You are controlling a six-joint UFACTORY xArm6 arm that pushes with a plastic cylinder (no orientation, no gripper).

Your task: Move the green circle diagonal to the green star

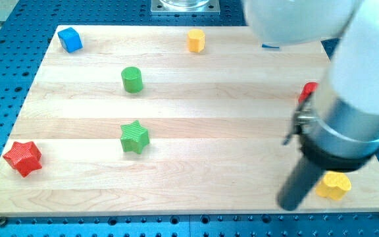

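Camera view: my tip rests near the board's bottom right, just beside the yellow block, touching no block. The green circle sits directly above the green star, well apart from my tip. Judged step: approach. Next, cross leftward and push the circle sideways.

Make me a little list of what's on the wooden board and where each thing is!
green circle: upper left part of board, straight above the green star
green star: left of centre, lower down
red star: bottom left corner
blue cube: top left corner
orange block: top edge, middle
yellow block: bottom right, just right of my tip
red block: right side, mostly hidden by the arm
my tip: bottom right, far from both green blocks
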